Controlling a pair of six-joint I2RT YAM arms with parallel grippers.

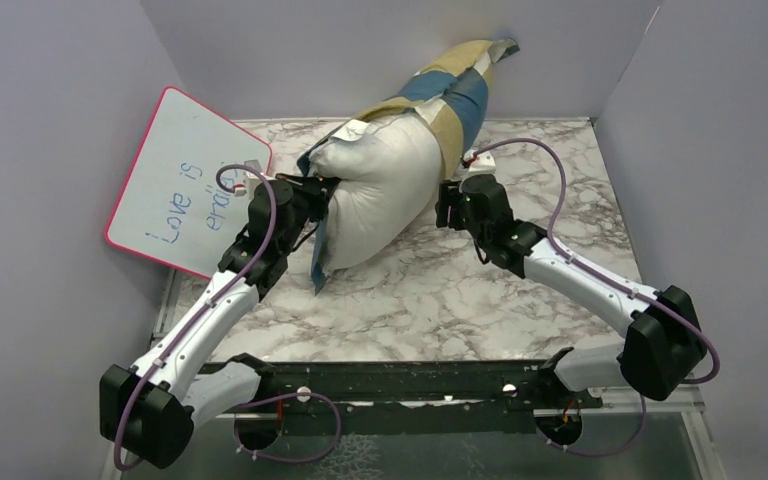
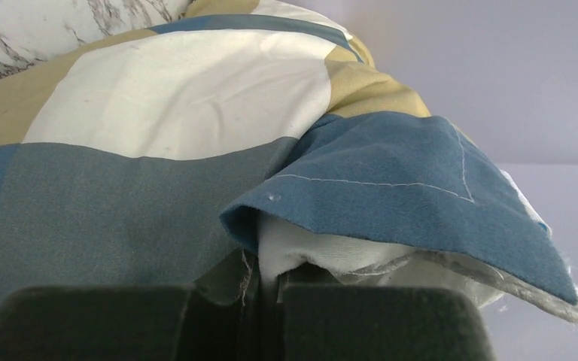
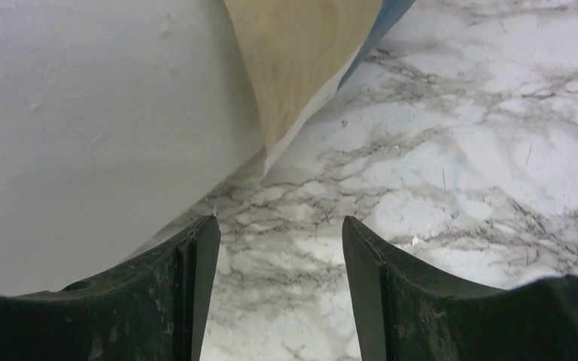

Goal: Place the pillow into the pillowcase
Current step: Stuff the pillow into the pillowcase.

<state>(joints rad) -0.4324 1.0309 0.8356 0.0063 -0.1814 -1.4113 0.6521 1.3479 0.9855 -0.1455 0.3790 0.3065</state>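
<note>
The pillowcase hides the far end of the pillow, the left arm part of the whiteboard.

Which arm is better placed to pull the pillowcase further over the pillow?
Right, probably: left gripper is shut on the end of the pillow; right gripper is open over the table, holding nothing.

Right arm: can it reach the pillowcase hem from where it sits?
Probably yes. The right gripper is open and empty, and only bare table lies between it and the pillowcase edge just ahead, beside the pillow.
</note>
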